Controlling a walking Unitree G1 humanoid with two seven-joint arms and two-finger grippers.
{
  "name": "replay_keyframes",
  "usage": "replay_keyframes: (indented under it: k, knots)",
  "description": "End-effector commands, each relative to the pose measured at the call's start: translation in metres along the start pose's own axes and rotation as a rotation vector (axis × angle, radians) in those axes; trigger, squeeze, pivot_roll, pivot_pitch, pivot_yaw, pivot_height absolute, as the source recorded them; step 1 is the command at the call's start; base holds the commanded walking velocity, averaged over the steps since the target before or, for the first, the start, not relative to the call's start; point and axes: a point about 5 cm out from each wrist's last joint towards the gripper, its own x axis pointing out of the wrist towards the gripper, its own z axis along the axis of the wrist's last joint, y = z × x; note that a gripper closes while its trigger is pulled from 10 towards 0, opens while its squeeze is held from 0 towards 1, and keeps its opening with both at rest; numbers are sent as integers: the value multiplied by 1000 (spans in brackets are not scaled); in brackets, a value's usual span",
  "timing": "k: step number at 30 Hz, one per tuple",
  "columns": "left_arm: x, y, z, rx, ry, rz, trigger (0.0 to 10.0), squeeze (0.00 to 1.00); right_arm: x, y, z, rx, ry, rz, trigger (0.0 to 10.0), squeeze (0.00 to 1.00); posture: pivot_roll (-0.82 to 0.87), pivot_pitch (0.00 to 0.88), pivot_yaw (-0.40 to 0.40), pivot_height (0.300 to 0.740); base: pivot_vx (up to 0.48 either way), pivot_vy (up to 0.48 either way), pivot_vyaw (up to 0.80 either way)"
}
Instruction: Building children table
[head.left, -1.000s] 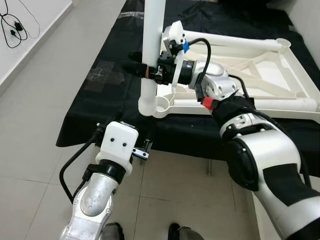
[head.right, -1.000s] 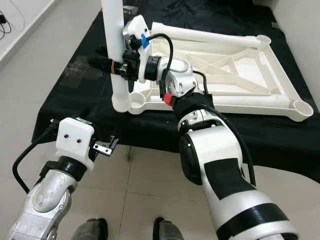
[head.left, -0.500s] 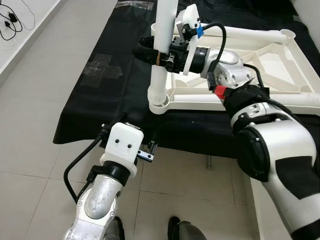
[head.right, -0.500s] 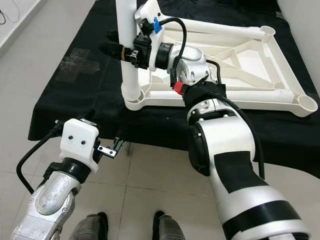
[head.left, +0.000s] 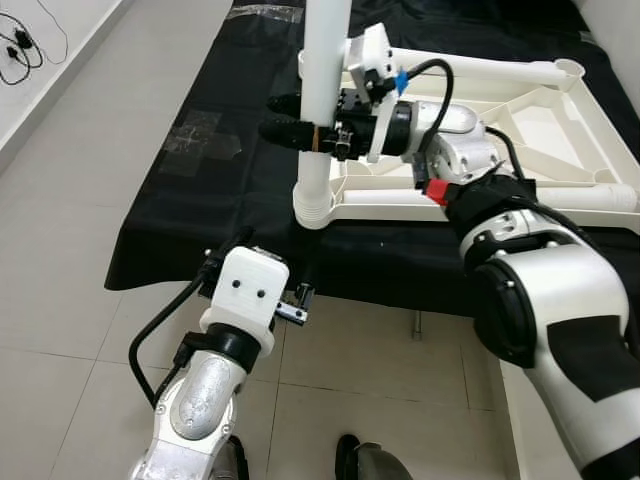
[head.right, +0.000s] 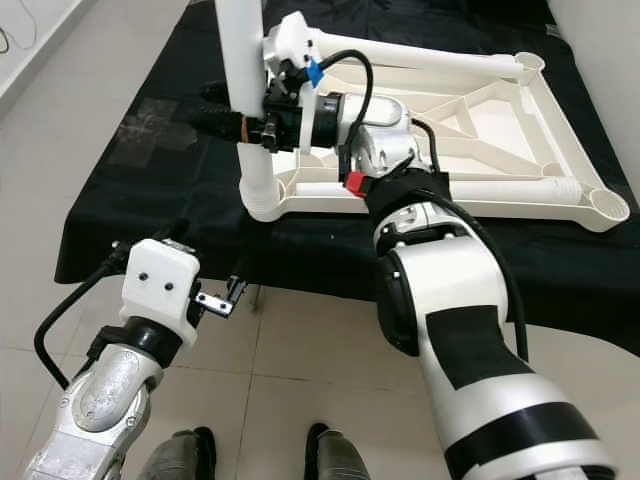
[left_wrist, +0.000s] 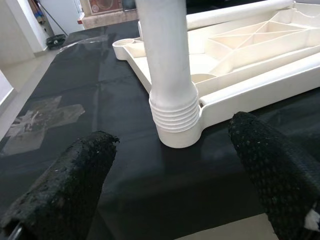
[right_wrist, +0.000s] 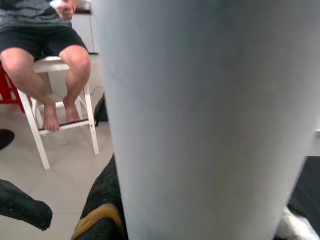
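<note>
At the near left, the left gripper (head.left: 296, 302) is held level above table height, just off the near edge of the black cloth-covered low table (head.left: 215, 215), its two black fingers (left_wrist: 65, 182) spread wide with nothing between them. From its wrist camera those fingers frame the foot of the white plastic table leg (left_wrist: 167, 75), whose ribbed end sits in the round corner socket of the white plastic tabletop frame (left_wrist: 240, 75).

That frame (head.left: 560, 130) lies upside down on the black cloth, ribs showing, with two more legs lying along its far and near edges. The upright leg (head.left: 322, 100) stands at the frame's near-left corner, roughly vertical.

Further right, the right gripper (head.left: 300, 132) reaches across from the big silver and black arm (head.left: 540, 290) and pinches the leg partway up, black fingers (head.left: 285, 130) closed on either side of the tube. In its wrist view the tube (right_wrist: 210, 115) is right up against the lens, and behind it a person (right_wrist: 45, 45) sits barefoot on a white stool (right_wrist: 65, 100).
</note>
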Motion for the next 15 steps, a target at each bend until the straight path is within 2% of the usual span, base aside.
replay_keyframes:
  k: [1,12,15]
  knots:
    - [-3,-1,1,-5,4,3,10000,0,1,8,-25,54,95,19,10000,0,147,293,-90,740,0,0,0]
    - [-3,-1,2,-1,3,9,10000,0,-1,-4,-8,15,81,-82,10000,0,142,299,-95,740,0,0,0]
    - [-2,0,2,2,3,13,10000,0,-5,-9,2,24,35,-98,10000,0,142,300,-97,740,0,0,0]
